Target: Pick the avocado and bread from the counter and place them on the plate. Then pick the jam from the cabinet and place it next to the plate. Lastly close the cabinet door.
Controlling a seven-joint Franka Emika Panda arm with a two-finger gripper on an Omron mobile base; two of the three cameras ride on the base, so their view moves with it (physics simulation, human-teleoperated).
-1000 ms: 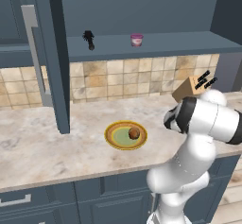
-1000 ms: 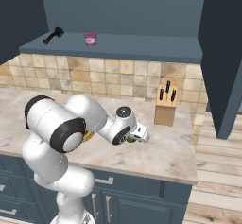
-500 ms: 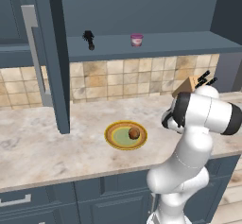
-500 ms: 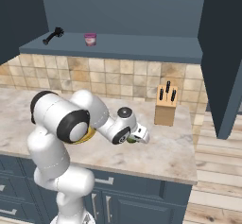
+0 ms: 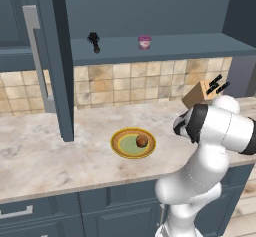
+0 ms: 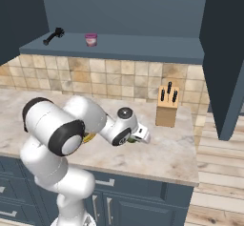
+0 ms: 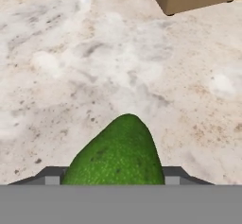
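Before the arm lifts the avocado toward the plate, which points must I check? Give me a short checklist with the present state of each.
1. Hand shut on the avocado: ok.
2. Avocado off the counter: cannot tell.
3. Bread already on the plate: ok.
4. Free room on the plate beside the bread: ok.
5. Knife block stands apart from the hand: ok.
6. Jam waits on the cabinet shelf, door open: ok.
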